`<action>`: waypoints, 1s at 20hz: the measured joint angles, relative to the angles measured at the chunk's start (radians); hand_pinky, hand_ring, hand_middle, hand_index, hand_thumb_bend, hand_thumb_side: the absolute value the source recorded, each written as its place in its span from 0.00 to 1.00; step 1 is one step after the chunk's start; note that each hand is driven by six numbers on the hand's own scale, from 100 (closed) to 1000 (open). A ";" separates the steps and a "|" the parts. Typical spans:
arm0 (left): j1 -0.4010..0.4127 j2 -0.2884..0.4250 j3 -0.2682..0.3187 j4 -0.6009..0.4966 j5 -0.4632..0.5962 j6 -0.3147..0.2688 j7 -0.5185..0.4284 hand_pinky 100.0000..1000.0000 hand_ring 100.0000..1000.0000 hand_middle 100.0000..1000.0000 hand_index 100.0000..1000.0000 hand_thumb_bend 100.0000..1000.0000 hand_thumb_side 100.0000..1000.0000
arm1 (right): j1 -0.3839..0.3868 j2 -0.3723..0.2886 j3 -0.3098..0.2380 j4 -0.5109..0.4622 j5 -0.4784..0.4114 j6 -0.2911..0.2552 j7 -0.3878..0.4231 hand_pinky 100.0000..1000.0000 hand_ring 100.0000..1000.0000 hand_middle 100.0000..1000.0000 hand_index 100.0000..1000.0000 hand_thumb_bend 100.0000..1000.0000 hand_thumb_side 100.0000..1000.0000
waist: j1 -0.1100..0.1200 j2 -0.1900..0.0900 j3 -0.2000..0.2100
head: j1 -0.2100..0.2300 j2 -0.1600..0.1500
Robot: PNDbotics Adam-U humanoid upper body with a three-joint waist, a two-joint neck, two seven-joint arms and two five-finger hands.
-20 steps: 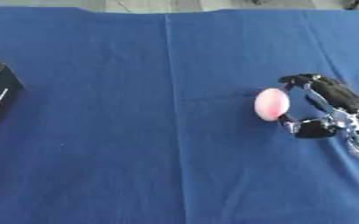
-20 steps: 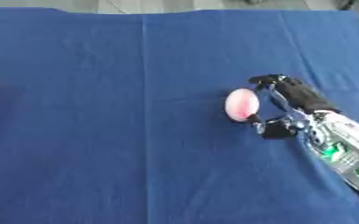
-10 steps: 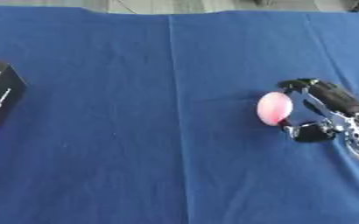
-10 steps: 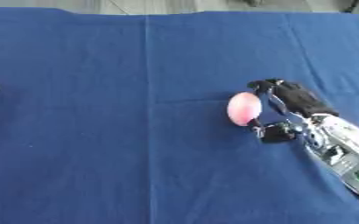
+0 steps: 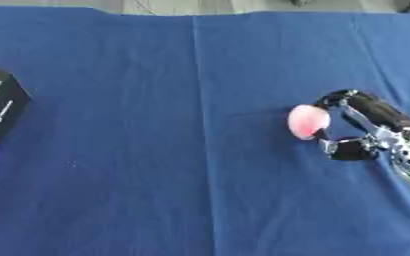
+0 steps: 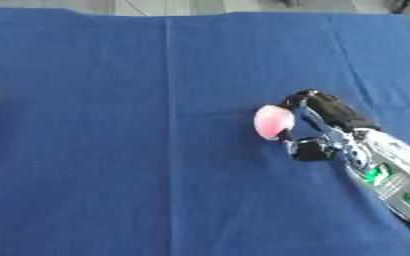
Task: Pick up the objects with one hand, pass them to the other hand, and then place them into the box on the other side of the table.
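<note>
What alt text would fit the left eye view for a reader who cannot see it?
The robot's right hand curls around a pink ball at the right of a table under a blue cloth. A black box sits at the far left edge; the left hand is not in view.

Counts on my bench (image 5: 112,150)
One pink ball, one black box (image 5: 0,107) at left edge, one blue cloth (image 6: 138,65), one hand (image 5: 362,131) of mine showing.
</note>
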 measured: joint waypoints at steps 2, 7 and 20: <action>0.002 0.000 0.000 0.000 0.002 0.000 0.000 0.83 0.63 0.74 0.82 0.05 0.87 | 0.000 0.000 0.001 0.000 -0.032 -0.004 -0.019 0.88 0.73 0.39 0.56 0.00 0.00 | 0.000 -0.005 0.000 | 0.001 0.000; 0.010 0.000 0.001 0.000 0.003 0.002 0.002 0.83 0.63 0.74 0.81 0.05 0.87 | 0.000 0.000 0.001 0.000 -0.108 -0.010 -0.084 0.86 0.67 0.32 0.50 0.00 0.00 | 0.000 -0.019 -0.007 | 0.009 0.009; -0.041 0.108 0.014 0.000 0.005 -0.037 0.008 0.82 0.65 0.74 0.82 0.00 0.76 | -0.175 0.049 0.043 0.000 -0.309 -0.102 -0.283 0.77 0.58 0.29 0.49 0.00 0.00 | 0.048 -0.092 -0.046 | 0.066 0.082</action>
